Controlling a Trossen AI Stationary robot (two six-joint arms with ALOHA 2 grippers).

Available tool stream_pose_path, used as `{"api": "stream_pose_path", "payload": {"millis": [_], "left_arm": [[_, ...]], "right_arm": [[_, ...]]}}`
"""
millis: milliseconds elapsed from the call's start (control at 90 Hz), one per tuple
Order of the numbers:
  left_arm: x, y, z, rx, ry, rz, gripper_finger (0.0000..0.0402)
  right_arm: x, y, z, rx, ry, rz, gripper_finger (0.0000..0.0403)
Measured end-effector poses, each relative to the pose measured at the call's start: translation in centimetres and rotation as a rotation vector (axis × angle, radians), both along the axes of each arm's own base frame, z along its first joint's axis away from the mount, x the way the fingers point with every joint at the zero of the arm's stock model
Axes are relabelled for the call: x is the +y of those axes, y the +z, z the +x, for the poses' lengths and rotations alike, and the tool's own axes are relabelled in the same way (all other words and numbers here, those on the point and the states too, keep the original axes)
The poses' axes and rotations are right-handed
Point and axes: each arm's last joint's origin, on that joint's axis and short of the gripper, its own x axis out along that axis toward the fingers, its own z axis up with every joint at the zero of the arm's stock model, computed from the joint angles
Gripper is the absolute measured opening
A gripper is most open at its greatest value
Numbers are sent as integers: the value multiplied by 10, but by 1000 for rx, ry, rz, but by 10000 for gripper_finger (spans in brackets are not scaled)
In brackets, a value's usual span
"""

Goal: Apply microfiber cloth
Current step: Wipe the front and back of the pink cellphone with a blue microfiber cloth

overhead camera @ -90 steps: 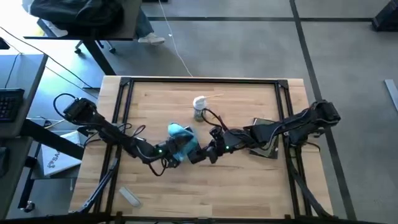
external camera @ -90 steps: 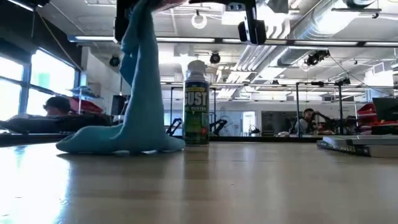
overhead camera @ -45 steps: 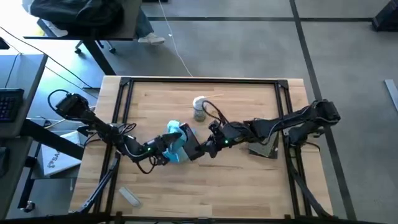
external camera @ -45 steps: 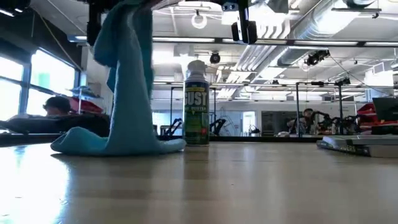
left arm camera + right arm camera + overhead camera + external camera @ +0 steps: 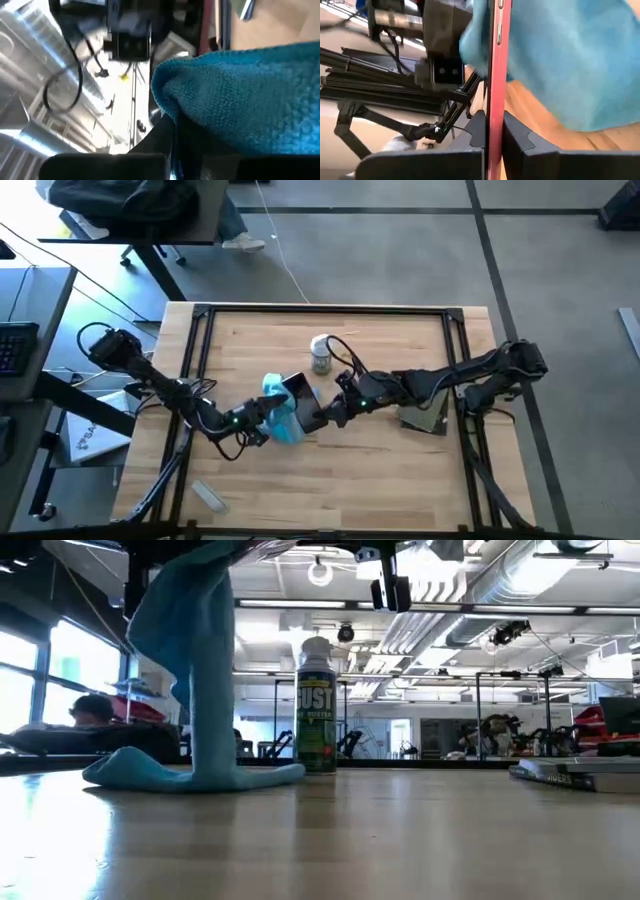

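— Looking from your left: what has your left gripper got?
— It's clamped on the microfiber cloth, which hangs mid-table, its tail on the wood beside the spray can.
— And your right gripper?
— Pinching a red-edged phone upright, the phone touching the cloth.

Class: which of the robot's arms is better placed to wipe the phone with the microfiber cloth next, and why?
Left. Its end effector holds the microfiber cloth beside the phone, which the right end effector grips edge-on.
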Motion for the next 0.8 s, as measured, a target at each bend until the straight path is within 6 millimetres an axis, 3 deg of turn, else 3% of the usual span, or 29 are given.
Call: {"api": "stream_pose_path", "payload": {"millis": [289, 800], "left_arm": [[17, 25, -11, -93, 45, -52, 0], [-4, 20, -16, -92, -87, -70, 0]], "right_arm": [[11, 4, -1, -48, 56, -7, 1], [8, 3, -1, -41, 28, -42, 1]]}}
